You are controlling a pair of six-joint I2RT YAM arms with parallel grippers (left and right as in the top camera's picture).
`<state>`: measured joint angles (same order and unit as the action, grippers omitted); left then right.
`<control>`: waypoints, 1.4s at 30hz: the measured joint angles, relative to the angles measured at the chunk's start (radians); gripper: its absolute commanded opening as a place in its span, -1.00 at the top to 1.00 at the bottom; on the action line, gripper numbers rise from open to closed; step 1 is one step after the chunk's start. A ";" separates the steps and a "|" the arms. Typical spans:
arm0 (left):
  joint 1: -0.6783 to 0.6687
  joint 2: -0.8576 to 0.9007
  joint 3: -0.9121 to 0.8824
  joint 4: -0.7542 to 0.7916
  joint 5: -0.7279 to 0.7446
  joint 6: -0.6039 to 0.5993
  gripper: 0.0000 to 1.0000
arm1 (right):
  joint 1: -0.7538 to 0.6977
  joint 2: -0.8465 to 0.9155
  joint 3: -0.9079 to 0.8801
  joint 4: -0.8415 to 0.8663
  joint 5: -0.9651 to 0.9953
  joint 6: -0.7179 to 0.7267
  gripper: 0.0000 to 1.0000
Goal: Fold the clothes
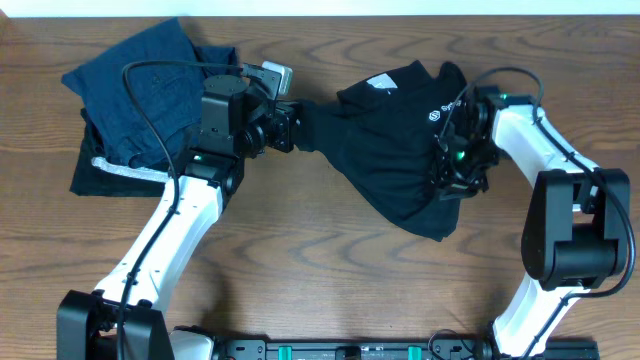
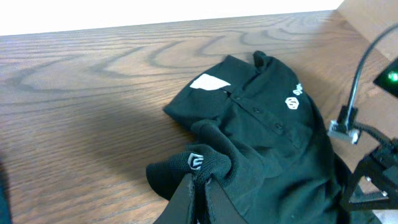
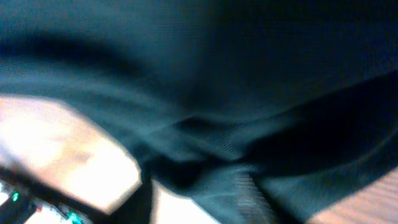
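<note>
The left gripper [image 2: 198, 183] is pinched tight on a bunched fold at the edge of the black top [image 1: 390, 150], a small white logo showing on the fabric just above its fingers. The top lies crumpled on the wooden table [image 1: 330, 260] between the two arms, its pinched edge drawn out toward the left arm and its bulk spread to the right. Its high collar is turned up at the far side, with the white neck label [image 2: 210, 82] showing inside and a white logo print [image 2: 291, 102] on the chest. The right gripper [image 1: 452, 170] sits down on the top's right side; its wrist view is blurred and filled with dark cloth, so whether it grips cannot be told. Folded navy blue garments [image 1: 150, 85] lie at the far left on a black folded piece [image 1: 110, 172] with a pale stripe.
</note>
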<state>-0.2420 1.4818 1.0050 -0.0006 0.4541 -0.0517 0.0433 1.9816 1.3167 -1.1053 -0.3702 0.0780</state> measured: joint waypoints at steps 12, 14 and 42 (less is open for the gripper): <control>-0.001 0.010 0.000 -0.057 -0.132 -0.001 0.88 | -0.062 -0.018 -0.077 0.352 0.132 0.114 0.73; -0.001 0.022 0.000 -0.074 -0.138 -0.001 0.88 | -0.066 -0.017 -0.077 0.465 0.147 0.118 0.73; -0.001 0.074 0.000 -0.093 -0.147 -0.001 0.87 | -0.359 -0.124 0.011 0.230 -0.040 0.066 -0.04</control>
<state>-0.2432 1.5562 1.0050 -0.0933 0.3069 -0.0528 -0.3157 1.8576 1.3273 -0.8749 -0.4107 0.1444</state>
